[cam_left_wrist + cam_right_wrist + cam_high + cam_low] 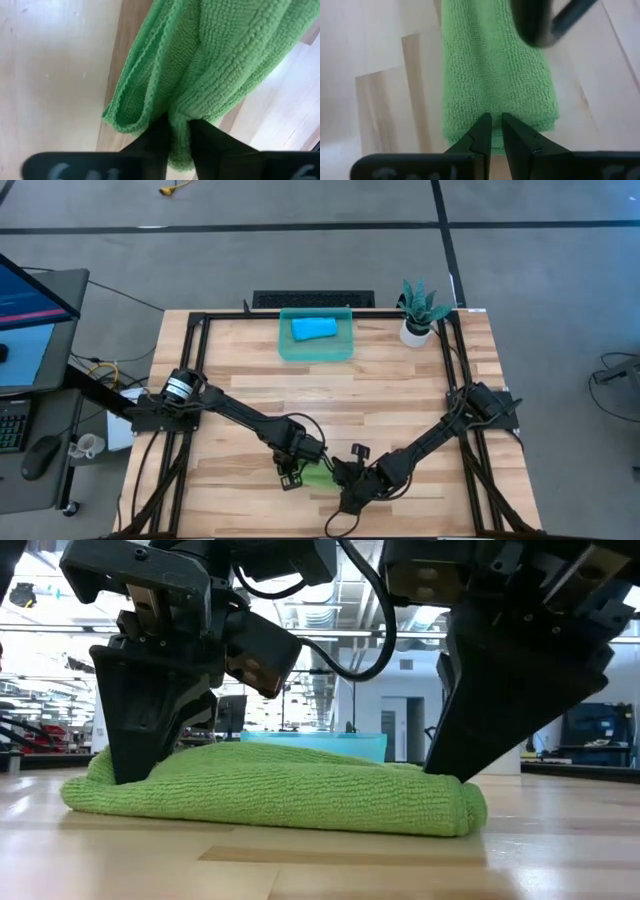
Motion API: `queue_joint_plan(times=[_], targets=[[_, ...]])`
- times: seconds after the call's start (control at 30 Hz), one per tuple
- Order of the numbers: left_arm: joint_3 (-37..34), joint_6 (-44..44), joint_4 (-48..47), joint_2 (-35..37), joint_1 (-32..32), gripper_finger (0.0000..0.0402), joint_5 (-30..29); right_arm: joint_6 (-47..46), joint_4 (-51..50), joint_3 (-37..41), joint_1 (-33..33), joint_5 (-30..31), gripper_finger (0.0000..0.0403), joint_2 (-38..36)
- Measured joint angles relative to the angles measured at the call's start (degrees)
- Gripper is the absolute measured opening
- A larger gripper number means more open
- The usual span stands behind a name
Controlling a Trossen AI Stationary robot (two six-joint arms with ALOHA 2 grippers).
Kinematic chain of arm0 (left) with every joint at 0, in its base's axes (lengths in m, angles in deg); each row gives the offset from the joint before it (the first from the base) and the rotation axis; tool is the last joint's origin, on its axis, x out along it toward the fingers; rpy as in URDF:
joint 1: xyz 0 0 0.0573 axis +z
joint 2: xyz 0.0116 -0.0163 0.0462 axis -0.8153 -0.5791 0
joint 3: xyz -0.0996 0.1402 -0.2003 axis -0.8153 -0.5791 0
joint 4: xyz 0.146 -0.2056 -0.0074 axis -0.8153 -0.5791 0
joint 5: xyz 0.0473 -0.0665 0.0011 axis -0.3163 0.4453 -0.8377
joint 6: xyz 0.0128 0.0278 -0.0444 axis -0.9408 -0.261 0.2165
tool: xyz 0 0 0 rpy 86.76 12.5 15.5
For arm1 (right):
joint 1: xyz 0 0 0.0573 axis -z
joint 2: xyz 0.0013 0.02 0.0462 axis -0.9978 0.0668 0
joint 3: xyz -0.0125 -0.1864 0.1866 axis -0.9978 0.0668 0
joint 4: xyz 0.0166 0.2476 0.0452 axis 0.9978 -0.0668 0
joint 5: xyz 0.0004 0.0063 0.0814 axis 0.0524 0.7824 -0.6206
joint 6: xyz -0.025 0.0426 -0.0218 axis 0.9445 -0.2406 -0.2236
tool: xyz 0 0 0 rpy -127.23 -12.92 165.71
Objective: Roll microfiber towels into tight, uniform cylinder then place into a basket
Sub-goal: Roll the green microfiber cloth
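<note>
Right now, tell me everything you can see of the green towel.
The green towel is a lime, nubby microfiber cloth, folded or rolled into a long, low bundle with layered edges showing at one end. It lies flat on the wooden table near its front edge, far from the basket. The left end effector pinches a fold at one end, and the right end effector grips the edge at the other end.

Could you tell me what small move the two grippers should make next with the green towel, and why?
Probably lift together. The left gripper and the right gripper each pinch one end of the rolled green towel, which lies on the table near its front edge. The basket, already holding the blue towel, sits toward the back, so the roll must clear the wood first.
</note>
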Motion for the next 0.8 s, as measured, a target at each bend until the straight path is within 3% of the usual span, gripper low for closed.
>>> queue_joint_plan(times=[0.3,0.53,0.8], targets=[[0.0,-3.3,0.6,0.1,0.0,0.0130,-0.4,-1.6,-1.8,0.0,0.2,-1.4,0.0067,0.0],[1.0,-5.2,1.2,0.1,-0.7,0.0129,-3.6,-4.0,-2.0,1.0,0.8,-4.5,0.0067,-0.3],[1.6,-6.8,-1.3,5.1,-2.8,0.0128,-13.3,-5.7,-2.1,1.9,1.1,-6.1,0.0067,-0.4]])
